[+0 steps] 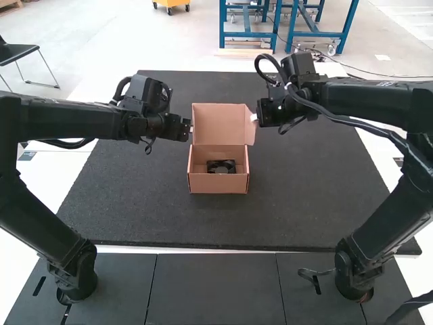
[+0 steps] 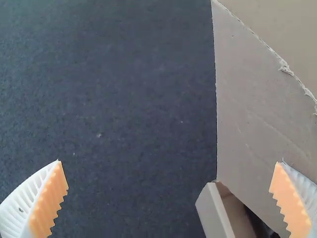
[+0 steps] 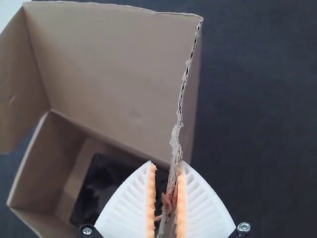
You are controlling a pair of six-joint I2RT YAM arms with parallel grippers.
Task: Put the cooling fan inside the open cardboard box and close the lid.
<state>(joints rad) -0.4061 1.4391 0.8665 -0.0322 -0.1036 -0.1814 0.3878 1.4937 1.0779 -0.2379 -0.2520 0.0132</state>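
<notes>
At mat [image 1: 304, 203] centre, the lid [image 1: 220, 123] is being pinched by the right gripper [image 3: 166, 171], left gripper [image 1: 187, 127] spread; even lowering is being advised.

The cardboard box [image 1: 218, 181] is matt brown, its lid [image 3: 114, 84] edge torn and fibrous. The mat [image 2: 124, 99] is black, grainy, matt. The fingers [image 3: 129, 208] are white ribbed plastic with orange toothed pads [image 2: 47, 198].

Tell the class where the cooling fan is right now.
In the high view the cooling fan lies on the floor of the open cardboard box, at the middle of the black mat.
</notes>
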